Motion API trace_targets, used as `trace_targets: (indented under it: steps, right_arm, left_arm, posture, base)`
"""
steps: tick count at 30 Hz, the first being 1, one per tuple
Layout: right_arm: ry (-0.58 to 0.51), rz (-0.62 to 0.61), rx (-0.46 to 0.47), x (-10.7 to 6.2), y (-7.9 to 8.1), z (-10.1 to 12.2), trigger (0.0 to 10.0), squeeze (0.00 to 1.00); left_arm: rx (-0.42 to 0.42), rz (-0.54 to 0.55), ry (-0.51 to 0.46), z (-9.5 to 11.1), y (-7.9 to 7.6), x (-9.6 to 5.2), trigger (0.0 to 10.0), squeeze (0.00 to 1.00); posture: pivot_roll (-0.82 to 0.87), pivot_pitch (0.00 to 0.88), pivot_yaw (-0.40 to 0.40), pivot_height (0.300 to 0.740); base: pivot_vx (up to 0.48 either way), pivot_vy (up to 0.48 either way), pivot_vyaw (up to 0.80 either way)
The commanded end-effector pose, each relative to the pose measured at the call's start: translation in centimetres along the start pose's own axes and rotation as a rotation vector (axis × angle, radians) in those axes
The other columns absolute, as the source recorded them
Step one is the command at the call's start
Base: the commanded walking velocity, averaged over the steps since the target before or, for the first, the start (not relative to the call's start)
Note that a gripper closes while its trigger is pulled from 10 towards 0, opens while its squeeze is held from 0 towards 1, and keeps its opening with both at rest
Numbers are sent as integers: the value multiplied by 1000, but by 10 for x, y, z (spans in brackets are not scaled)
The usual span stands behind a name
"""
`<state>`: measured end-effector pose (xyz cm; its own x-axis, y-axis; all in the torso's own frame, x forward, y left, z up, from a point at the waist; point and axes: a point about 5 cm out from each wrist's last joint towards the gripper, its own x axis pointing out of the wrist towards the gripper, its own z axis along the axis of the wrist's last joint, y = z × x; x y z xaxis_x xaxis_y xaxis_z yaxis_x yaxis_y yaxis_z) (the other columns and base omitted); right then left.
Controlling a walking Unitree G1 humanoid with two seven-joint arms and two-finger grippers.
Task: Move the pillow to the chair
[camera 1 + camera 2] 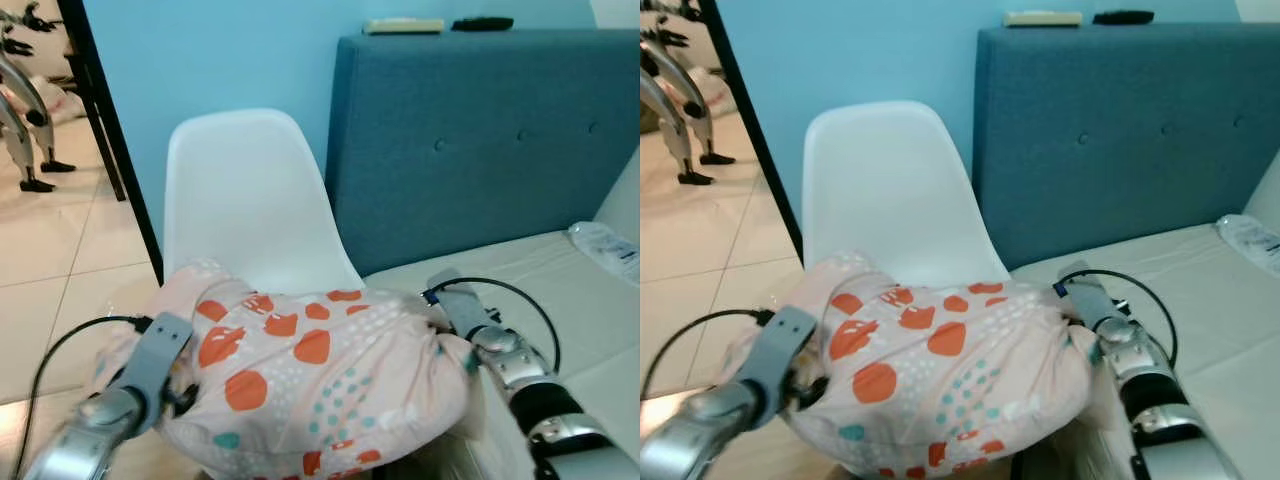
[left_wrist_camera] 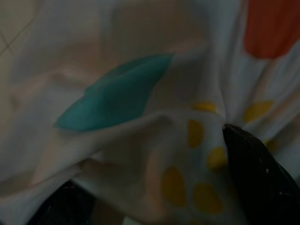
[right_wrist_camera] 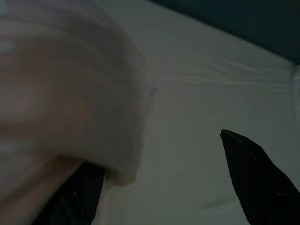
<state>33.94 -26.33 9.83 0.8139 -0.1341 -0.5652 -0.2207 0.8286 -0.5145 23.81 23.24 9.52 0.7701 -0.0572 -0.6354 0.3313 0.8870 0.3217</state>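
Pillow [image 1: 310, 385], pink with orange and teal spots: lower centre of frame, held off the surfaces between both arms, in front of the white chair [image 1: 245, 200], not yet on its seat; left gripper [image 2: 154, 187] spread open against the cover; right gripper [image 3: 164, 187] spread against the pillow's end, above the bed [image 1: 560, 290]; lowering and release remain

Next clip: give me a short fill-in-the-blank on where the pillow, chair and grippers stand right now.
1. The pillow is pressed between the left gripper and the ____ gripper.
2. The chair behind the pillow is ____ in colour.
3. The headboard beside the chair is ____.
4. The pillow's biggest spots are ____.

Missing words: right; white; blue; orange
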Motion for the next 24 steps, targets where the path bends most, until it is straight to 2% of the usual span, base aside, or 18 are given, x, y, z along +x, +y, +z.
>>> trace_targets:
  steps: [1,5,7,8,9,11,12,13,16,22,23,24]
  right_arm:
    - [-17,7,-36,-4,-1,11,10000,0]
    - [-56,24,-77,-21,-17,30,10000,0]
    - [-78,104,-112,-35,-19,40,10000,0]
    - [-78,104,-112,-35,-19,40,10000,0]
    - [-82,178,-139,-44,-18,41,10000,0]
    - [-88,339,-267,-68,-12,37,10000,0]
    - [-88,339,-267,-68,-12,37,10000,0]
    - [-82,389,-313,-76,-10,34,10000,0]
    - [0,521,-422,-90,-3,11,10000,0]
    - [38,615,-409,-100,5,-3,10000,0]
    - [-11,682,-380,-108,10,0,10000,0]
    - [-145,749,-311,-119,12,17,10000,0]
  left_arm:
    - [36,32,6,5,6,-5,10000,1000]
    - [60,75,-33,20,15,-10,10000,1000]
    - [54,96,-75,30,15,-10,10000,1000]
    - [54,96,-75,30,15,-10,10000,1000]
    - [63,93,-87,35,13,-10,10000,1000]
    - [55,82,-117,43,8,-9,10000,1000]
    - [55,82,-117,43,8,-9,10000,1000]
    - [52,78,-130,46,5,-8,10000,1000]
    - [52,59,-158,54,-6,-3,10000,1000]
    - [28,48,-193,61,-14,0,10000,1000]
    - [24,44,-208,64,-16,1,10000,1000]
    - [19,49,-232,68,-17,2,10000,1000]
  posture:
    - [130,0,-64,595]
    - [130,0,-63,595]
    - [130,0,-63,595]
    - [130,0,-63,595]
    - [131,0,-62,595]
    - [127,0,-60,595]
    - [127,0,-60,595]
    - [126,0,-60,595]
    - [120,0,-60,595]
    - [118,0,-59,595]
    - [112,0,-55,595]
    - [110,0,-53,595]
  base:
    - [0,0,0]
    - [0,0,0]
    - [0,0,0]
    - [0,0,0]
    - [0,0,0]
    - [0,0,0]
    - [0,0,0]
    - [0,0,0]
    - [0,0,0]
    - [0,0,0]
    - [0,0,0]
    - [0,0,0]
